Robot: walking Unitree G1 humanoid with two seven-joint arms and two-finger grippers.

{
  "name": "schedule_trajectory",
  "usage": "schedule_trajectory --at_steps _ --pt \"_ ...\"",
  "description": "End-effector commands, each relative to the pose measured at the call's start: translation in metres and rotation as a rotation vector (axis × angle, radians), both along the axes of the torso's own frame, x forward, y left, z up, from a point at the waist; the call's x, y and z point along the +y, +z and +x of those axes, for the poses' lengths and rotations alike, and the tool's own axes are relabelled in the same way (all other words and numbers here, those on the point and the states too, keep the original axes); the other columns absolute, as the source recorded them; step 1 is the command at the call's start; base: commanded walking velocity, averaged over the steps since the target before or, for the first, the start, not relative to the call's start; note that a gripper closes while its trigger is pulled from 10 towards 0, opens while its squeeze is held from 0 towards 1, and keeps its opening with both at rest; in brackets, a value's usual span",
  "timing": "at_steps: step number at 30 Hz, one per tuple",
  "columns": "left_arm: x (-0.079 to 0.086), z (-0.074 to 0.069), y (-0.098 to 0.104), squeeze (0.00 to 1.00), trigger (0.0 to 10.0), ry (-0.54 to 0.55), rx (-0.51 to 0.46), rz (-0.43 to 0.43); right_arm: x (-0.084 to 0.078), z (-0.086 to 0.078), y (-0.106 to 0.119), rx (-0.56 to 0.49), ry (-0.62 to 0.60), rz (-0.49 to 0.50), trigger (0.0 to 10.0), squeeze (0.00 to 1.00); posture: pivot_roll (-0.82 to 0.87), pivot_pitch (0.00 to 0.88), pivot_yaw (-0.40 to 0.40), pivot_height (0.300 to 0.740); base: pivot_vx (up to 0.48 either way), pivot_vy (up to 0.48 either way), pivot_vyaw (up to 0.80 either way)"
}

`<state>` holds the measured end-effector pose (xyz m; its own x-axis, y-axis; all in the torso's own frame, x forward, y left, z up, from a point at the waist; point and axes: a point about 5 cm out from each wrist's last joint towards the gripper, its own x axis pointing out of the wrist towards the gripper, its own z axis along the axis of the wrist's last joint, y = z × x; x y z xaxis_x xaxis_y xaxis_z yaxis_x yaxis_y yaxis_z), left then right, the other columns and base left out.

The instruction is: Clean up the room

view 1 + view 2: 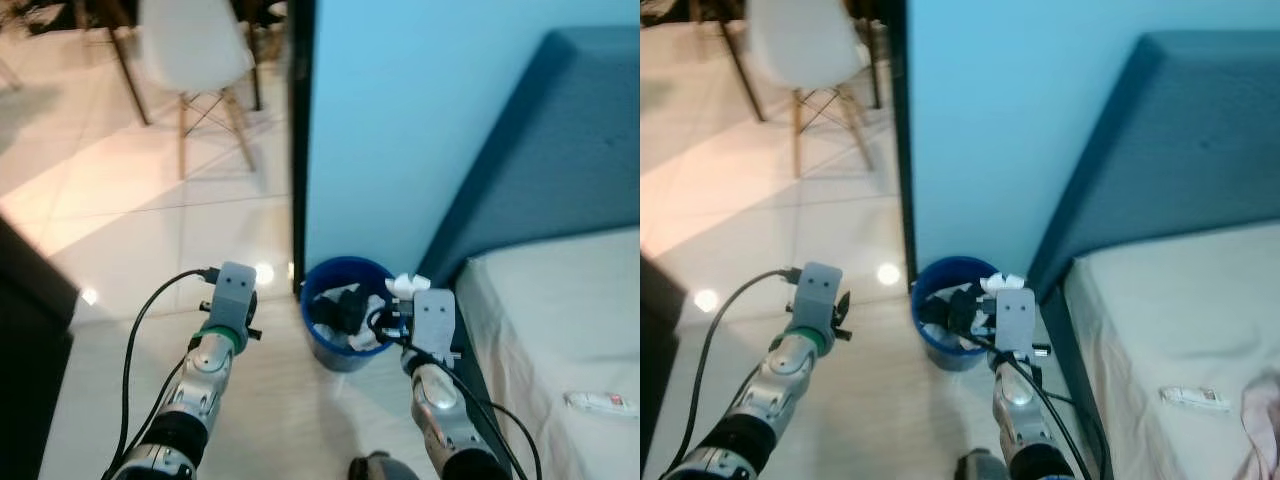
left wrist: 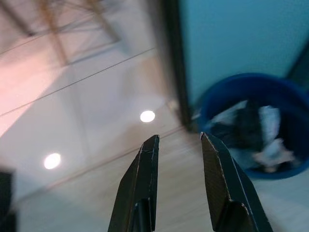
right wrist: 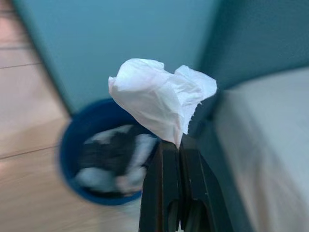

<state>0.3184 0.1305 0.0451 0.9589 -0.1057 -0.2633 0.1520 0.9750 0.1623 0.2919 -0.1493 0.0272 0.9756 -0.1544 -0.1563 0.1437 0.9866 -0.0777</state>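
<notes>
The right pincer [image 3: 179, 145] is pinched tight on a crumpled white tissue [image 3: 161, 99], and the tissue sticks up from the tips of the 2 black fingers. The pincer holds it up by the right rim of a blue bin [image 1: 340, 352], close to the edge of the bed [image 1: 560, 330]. The bin stands on the floor [image 1: 150, 230] in the corner where the light blue wall [image 1: 400, 130] meets the dark blue headboard [image 1: 560, 150]. Inside the bin there is already a mix of dark and white trash [image 1: 345, 312]. The left pincer [image 2: 178, 140] is open, with a gap between its 2 fingers, and it holds nothing. It hangs over the pale floor to the left of the bin, pointing toward the dark door frame [image 1: 298, 140]. 2 bright spots of light shine on the floor near it. A small white thing [image 1: 600, 403] lies on the bed sheet, well away from the bin, and I cannot tell what it is. A white chair [image 1: 195, 60] with wooden legs stands farther off in the next room.
</notes>
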Motion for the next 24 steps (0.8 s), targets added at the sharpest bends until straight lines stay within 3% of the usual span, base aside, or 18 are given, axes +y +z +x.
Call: schedule_trajectory --at_steps 1,10,18,19,23,24 --pt "-0.005 -0.003 -0.004 0.0 10.0 -0.019 0.013 0.002 -0.004 -0.003 -0.003 0.016 -0.019 0.005 10.0 0.0 -0.04 0.053 0.073 0.74 0.439 0.0 -0.8" --pt "-0.006 -0.004 -0.006 0.0 10.0 -0.025 0.014 0.001 -0.003 -0.006 -0.006 0.03 -0.021 0.013 10.0 0.0 -0.04 0.042 0.071 0.74 0.438 0.0 -0.63" --pt "-0.008 -0.003 -0.004 0.0 10.0 -0.029 0.008 -0.005 -0.001 -0.005 -0.008 0.055 0.012 -0.007 10.0 0.0 -0.04 0.037 0.065 0.74 0.433 0.0 0.0" --pt "-0.008 -0.004 -0.004 0.0 10.0 -0.03 0.001 -0.015 0.001 -0.005 -0.014 0.116 0.041 -0.014 10.0 0.0 -0.04 0.036 0.053 0.74 0.0 0.0 0.0" --pt "-0.007 -0.006 -0.005 0.0 10.0 -0.03 0.003 -0.011 0.002 -0.006 -0.019 0.17 0.066 -0.015 10.0 0.0 -0.04 0.036 0.053 0.74 0.0 0.0 0.0" --pt "-0.005 -0.008 -0.008 0.0 10.0 -0.021 0.011 0.001 0.003 -0.008 -0.026 0.234 0.109 -0.041 10.0 0.0 -0.03 0.038 0.044 0.74 0.0 0.0 0.0"
